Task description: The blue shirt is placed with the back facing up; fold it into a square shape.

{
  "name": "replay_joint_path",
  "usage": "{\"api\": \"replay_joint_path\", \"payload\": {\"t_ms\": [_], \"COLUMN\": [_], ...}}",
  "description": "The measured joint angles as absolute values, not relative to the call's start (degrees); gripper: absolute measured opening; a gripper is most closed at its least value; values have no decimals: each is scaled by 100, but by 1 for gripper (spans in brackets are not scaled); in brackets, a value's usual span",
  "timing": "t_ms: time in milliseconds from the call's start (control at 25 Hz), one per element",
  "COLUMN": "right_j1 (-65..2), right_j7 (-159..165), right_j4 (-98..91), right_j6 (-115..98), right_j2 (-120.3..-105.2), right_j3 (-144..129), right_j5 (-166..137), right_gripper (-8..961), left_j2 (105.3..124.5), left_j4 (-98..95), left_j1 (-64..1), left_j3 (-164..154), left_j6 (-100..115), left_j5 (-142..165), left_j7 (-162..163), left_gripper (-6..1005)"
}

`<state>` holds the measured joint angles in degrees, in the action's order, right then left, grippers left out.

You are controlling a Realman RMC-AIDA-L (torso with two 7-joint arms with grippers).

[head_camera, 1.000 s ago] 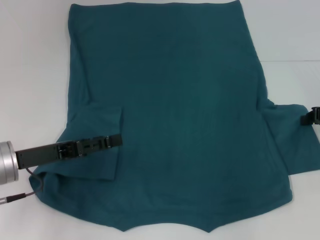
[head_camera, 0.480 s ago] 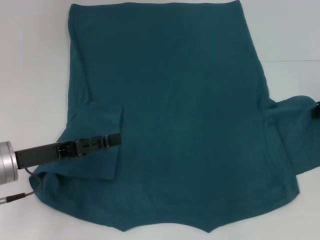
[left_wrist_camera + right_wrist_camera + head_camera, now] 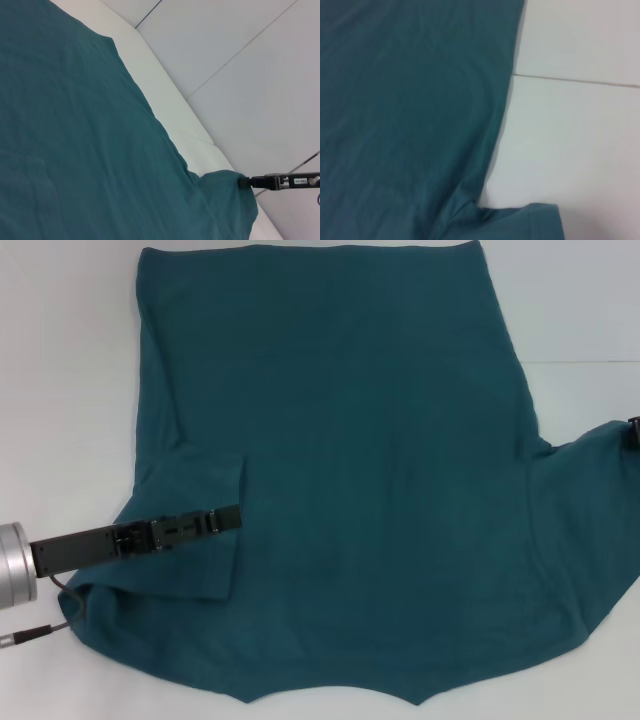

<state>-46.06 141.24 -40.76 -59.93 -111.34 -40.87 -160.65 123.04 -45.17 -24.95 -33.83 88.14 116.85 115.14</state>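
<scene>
Left pincer (image 3: 228,519): lies low across the folded left sleeve (image 3: 195,530), whether clenched on cloth I cannot tell. Right pincer (image 3: 243,182): at the right sleeve (image 3: 590,455), grasping its edge and holding it raised off the table (image 3: 60,360). Blue shirt (image 3: 350,460): spread plain side up on the white table, collar toward the robot. Risk, judged: thin hold on the sleeve edge may slip mid-fold, dropping the sleeve crooked; dragging could skew the body.
</scene>
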Motion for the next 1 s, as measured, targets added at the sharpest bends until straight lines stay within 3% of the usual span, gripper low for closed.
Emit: {"api": "replay_joint_path", "payload": {"t_ms": [440,1000], "right_j1": [-4967,-5361], "right_j7": [14504,15061], "right_j4": [-4049,-4007], "right_j6": [-7342,-7370], "right_j2": [-11222,-11549], "right_j3": [-4157,-4173], "right_j5": [-16141,-16079], "right_gripper": [80,105], "left_j2": [12316,12349], "left_j4": [-4517,-4518], "left_j1": [-2496,-2499], "left_j3": [-3330,-3323], "left_j6": [8759,8682], "left_j5": [11661,11522], "left_j7": [11514,11518], "left_gripper": [935,934]}}
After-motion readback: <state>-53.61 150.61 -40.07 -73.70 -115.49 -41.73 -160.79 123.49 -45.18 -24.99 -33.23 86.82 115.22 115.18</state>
